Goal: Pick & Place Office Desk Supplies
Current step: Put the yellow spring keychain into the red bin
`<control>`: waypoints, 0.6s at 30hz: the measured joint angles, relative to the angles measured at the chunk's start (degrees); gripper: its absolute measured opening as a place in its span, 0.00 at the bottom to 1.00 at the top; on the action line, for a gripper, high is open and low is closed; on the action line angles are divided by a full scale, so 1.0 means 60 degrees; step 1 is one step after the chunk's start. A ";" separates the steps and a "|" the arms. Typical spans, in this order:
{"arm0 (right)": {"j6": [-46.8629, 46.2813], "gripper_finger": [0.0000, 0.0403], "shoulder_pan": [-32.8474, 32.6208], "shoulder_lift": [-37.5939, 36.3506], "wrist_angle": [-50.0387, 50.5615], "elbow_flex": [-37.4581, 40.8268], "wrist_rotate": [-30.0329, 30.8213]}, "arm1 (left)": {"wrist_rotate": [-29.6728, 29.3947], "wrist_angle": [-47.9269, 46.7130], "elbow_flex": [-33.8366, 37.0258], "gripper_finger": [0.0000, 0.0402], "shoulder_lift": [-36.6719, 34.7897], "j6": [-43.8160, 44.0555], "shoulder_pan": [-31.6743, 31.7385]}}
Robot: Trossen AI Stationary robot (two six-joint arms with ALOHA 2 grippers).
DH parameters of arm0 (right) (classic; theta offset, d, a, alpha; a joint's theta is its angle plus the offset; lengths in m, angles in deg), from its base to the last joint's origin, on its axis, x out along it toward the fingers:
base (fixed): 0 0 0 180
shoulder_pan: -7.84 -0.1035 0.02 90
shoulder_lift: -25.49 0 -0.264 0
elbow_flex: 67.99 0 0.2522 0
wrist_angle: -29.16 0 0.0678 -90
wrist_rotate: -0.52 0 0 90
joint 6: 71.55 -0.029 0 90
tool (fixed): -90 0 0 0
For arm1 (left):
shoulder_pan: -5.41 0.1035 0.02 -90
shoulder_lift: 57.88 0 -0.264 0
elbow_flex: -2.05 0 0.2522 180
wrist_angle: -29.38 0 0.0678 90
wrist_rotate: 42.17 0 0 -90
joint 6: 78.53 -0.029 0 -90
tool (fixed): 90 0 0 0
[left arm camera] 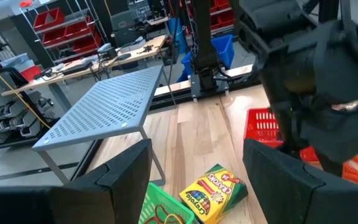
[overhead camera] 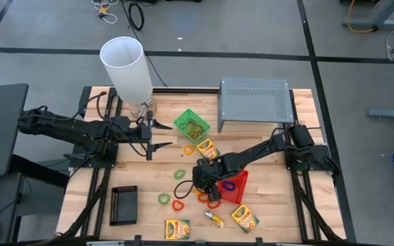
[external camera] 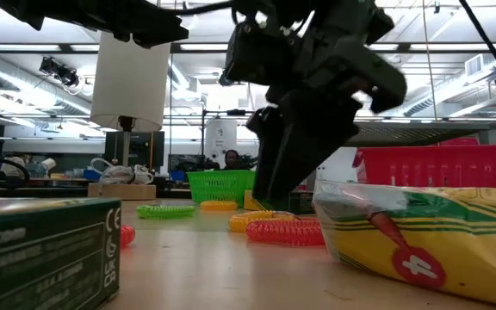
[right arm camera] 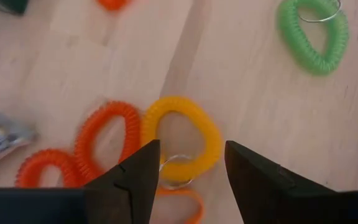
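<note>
While the right gripper (right arm camera: 188, 163) hangs low over the middle of the table with its two dark fingers spread apart and nothing between them, a yellow coil band (right arm camera: 182, 134) lies flat on the wood right under the gap, its little metal ring just showing between the fingertips. Touching that band on one side is an orange coil band (right arm camera: 104, 140), with another orange one (right arm camera: 45, 171) next to it, and a green coil band (right arm camera: 312, 37) sits well apart. From above, this cluster sits just beside the red tray (overhead camera: 238, 186), which has a blue loop in it as far as I can tell. At the front edge there are crayon boxes: one (overhead camera: 177, 229) near the middle and one (overhead camera: 245, 217) by the tray, plus a black tray (overhead camera: 124, 205) off to the left. Further back, another crayon box (overhead camera: 206, 147) lies just next to the green tray (overhead camera: 191, 125), which holds thin tan rubber bands. The left gripper (overhead camera: 149, 135) hovers off to the left of that tray, fingers wide open and empty too. Behind it stands the tall white cylinder (overhead camera: 127, 67), and the grey perforated riser (overhead camera: 255, 99) sits at the back right.
</note>
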 joint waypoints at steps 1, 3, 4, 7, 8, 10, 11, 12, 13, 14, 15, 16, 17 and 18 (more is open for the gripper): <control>0.0000 0.47 0.0002 0.0052 -0.0040 0.0001 0.0007 | 0.0000 0.0001 0.0000 0.64 0.0002 0.0000 0.0000; 0.0000 0.47 -0.0002 0.0145 -0.0065 0.0001 0.0002 | 0.0000 0.0016 0.0000 0.64 0.0003 0.0000 0.0000; 0.0000 0.47 -0.0002 0.0202 -0.0055 -0.0002 0.0002 | 0.0000 0.0017 0.0000 0.64 0.0002 0.0000 0.0000; 0.0001 0.47 -0.0002 0.0311 -0.0010 -0.0002 0.0171 | 0.0007 0.0040 0.0000 0.64 0.0002 -0.0012 0.0000; -0.0003 0.47 -0.0002 0.0331 0.0009 -0.0002 0.0267 | 0.0015 0.0038 0.0000 0.64 0.0000 -0.0011 0.0000; 0.0000 0.47 -0.0012 0.0377 -0.0007 -0.0002 0.0394 | 0.0029 0.0040 0.0000 0.64 0.0002 -0.0011 0.0000; 0.0004 0.47 -0.0016 0.0380 0.0042 -0.0002 0.0497 | 0.0025 0.0042 0.0000 0.64 0.0000 -0.0011 0.0000; 0.0024 0.47 -0.0033 0.0380 0.0036 -0.0002 0.0644 | 0.0025 0.0042 0.0000 0.64 0.0001 -0.0011 0.0000; 0.0070 0.47 -0.0064 0.0380 0.0029 -0.0002 0.0834 | 0.0029 0.0042 0.0000 0.64 0.0001 -0.0011 0.0000; 0.0186 0.47 -0.0092 0.0380 0.0050 -0.0002 0.1018 | 0.0029 0.0042 0.0000 0.64 0.0001 -0.0011 0.0000; 0.0280 0.46 -0.0127 0.0380 0.0072 -0.0002 0.1242 | 0.0028 0.0042 0.0000 0.64 0.0002 -0.0011 0.0000; 0.0348 0.44 -0.0158 0.0380 0.0070 -0.0002 0.1403 | 0.0025 0.0040 0.0000 0.64 0.0000 -0.0011 0.0000; 0.0437 0.42 -0.0180 0.0380 0.0069 -0.0002 0.1508 | 0.0027 0.0040 0.0000 0.64 0.0003 -0.0011 0.0000; 0.0492 0.39 -0.0197 0.0380 0.0066 -0.0002 0.1561 | 0.0029 0.0042 0.0000 0.64 0.0000 -0.0011 0.0000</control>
